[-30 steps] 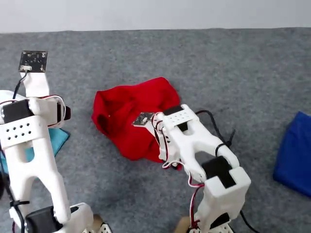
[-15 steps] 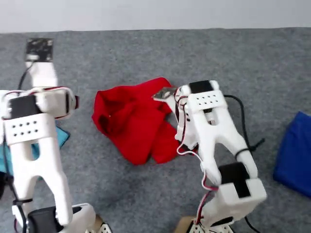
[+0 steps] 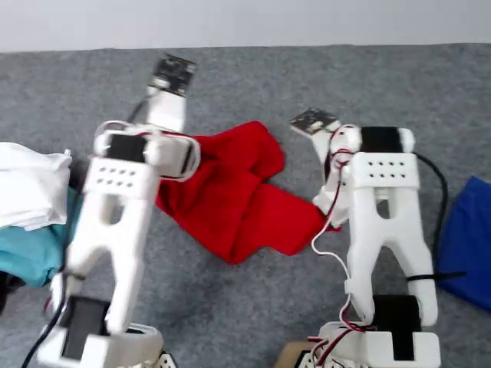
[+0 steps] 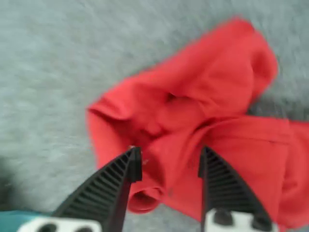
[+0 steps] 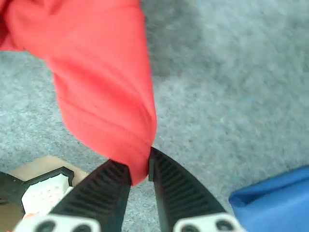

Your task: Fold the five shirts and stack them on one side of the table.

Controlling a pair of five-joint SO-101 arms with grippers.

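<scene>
The right arm (image 3: 383,199) has swung from over the red shirt's (image 3: 238,207) near edge out to the right. Its right gripper (image 5: 140,171), pinched on a fold of the cloth, has drawn that part rightward, so the shirt now lies stretched across the middle instead of bunched. The left arm (image 3: 123,199) has moved from the far left in over the shirt's left side, bringing the left gripper (image 4: 166,164) above the cloth with fingers spread and uncovering a white shirt (image 3: 31,188) on a teal shirt (image 3: 34,249).
</scene>
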